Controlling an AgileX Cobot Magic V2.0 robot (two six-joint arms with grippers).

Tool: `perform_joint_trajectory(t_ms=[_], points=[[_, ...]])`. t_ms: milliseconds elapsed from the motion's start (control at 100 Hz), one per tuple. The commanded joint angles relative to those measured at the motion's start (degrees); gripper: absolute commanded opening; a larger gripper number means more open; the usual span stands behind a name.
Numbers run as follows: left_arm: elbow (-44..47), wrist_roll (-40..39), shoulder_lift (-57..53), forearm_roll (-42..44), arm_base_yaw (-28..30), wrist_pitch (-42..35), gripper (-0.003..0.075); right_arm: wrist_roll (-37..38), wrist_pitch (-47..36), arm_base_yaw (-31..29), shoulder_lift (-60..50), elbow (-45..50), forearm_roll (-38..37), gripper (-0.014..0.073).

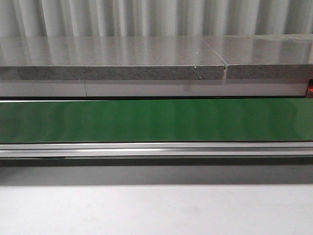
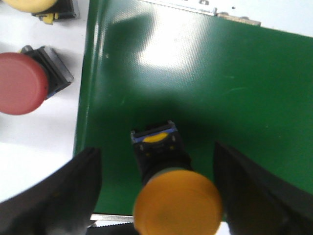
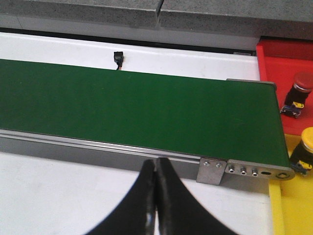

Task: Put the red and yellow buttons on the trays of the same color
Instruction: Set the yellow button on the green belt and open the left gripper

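The right gripper point(image 3: 156, 196) is hovering over the near table with its fingers pressed together, holding nothing. Beyond it, on the right, a red button point(image 3: 299, 88) is already lying in the red tray point(image 3: 274, 63) and a yellow one point(image 3: 307, 147) in the yellow tray point(image 3: 286, 215). The left gripper point(image 2: 156, 186) is standing with fingers apart around a yellow button point(image 2: 176, 205) on the green belt point(image 2: 234, 88), not yet clamped. Beside the belt, another red button point(image 2: 22, 83) and yellow button point(image 2: 34, 5) are waiting, so I judge the task partly done.

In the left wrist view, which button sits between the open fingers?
The yellow button on the green belt, between the left gripper fingers. The red button lies off the belt.
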Motion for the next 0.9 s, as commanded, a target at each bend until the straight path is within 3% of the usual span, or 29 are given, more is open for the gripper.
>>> perform_joint_trajectory(t_ms=[0,430,890], points=[[-1.6,0.0,-2.4,-1.8,-0.3,-1.9,0.0526,-0.5,-4.3,0.2,0.5,-1.4,0.0,-0.0072],[-3.4,0.0,-7.7,-2.8,1.1,-5.5,0.0526,-0.5,-4.3,0.2,0.5,-1.4,0.0,-0.0072],[-3.0,0.0,-9.8,-1.0,15.4,0.9,0.0525,-0.5,-4.3,0.2,0.5,-1.4,0.0,-0.0072]])
